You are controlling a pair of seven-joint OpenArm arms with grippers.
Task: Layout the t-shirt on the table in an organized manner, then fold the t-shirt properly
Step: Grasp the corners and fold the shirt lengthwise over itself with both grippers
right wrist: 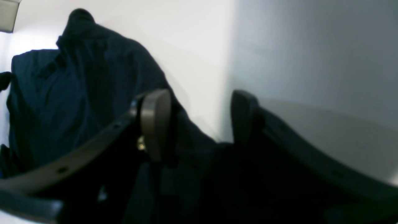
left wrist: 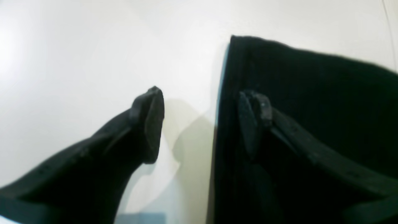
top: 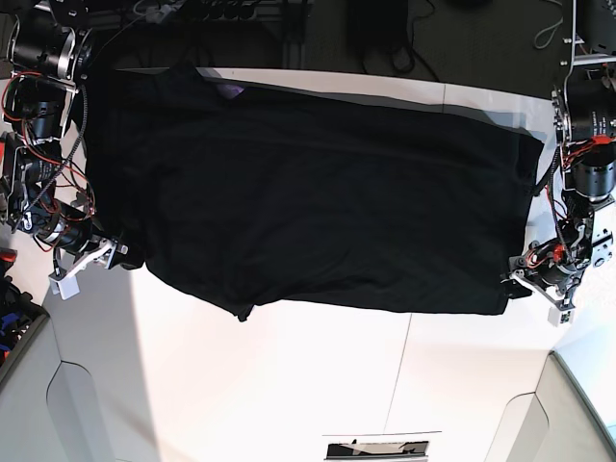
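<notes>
The t-shirt [top: 308, 192] is lying spread across the far half of the table [top: 318, 385] in the base view, a broad, matte black sheet of soft fabric, mostly flat with faint long creases running across it. Its lower edge is sagging into a small pointed fold near the middle-left, and its right end is finishing in a fairly straight, squared edge. The table is showing as a smooth, glossy white surface with a thin dark seam crossing it.

The left gripper [left wrist: 202, 124] is hanging right at that squared corner of the shirt with its jaws standing wide apart and nothing between them. In the left wrist view one dark, rubbery, paddle-shaped fingertip is hovering over bare white tabletop, while the other is sitting over the black cloth, just inside the shirt's straight hem; the hem is running up between the two fingers. Whether the second finger is pressing on the fabric cannot be told.

The right gripper [right wrist: 199, 124] is sitting at the opposite end of the shirt, its jaws also parted. In the right wrist view both fingers are looking dark grey to black, both rounded at the tip. Dark, rumpled fabric is bunching beneath and behind them, rising in a soft peaked ridge beyond the left finger; whether cloth is caught between the jaws cannot be told.
</notes>
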